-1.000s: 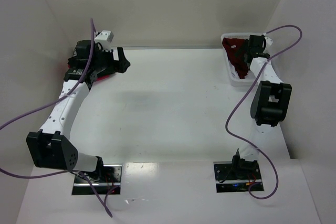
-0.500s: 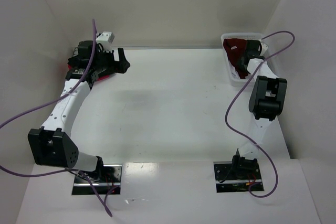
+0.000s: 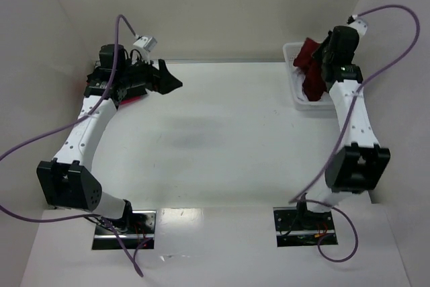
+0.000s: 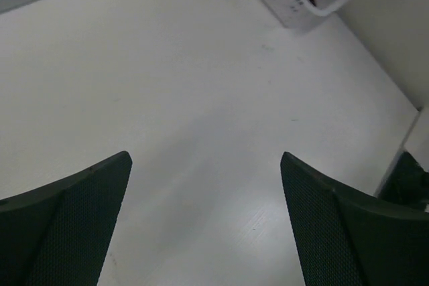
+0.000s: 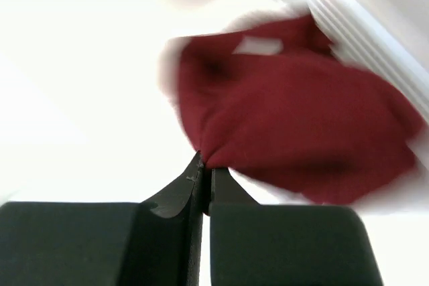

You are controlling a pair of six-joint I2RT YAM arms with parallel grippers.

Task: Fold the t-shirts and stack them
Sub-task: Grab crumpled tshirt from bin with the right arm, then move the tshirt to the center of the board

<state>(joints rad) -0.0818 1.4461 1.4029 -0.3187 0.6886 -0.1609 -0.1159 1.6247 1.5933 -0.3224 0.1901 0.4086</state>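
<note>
A dark maroon t-shirt [image 3: 309, 75] hangs bunched over the white basket [image 3: 299, 103] at the back right, part of it still inside. My right gripper [image 3: 322, 58] is shut on a pinch of it; in the right wrist view the fingertips [image 5: 206, 162] meet on a fold of the red cloth [image 5: 301, 125]. My left gripper [image 3: 172, 83] hovers open at the back left, nothing between its fingers [image 4: 204, 159], only bare table below. A sliver of bright pink t-shirt [image 3: 132, 99] shows under the left arm; the rest of that pile is hidden.
White walls close in the table at the back and both sides. The basket [image 4: 295, 5] sits against the right wall, its ribbed side [image 5: 362, 38] close to the held cloth. Purple cables loop off both arms.
My right gripper has shut on the maroon t-shirt and risen, pulling the cloth up out of the basket. The left gripper has shifted slightly right, still open.
</note>
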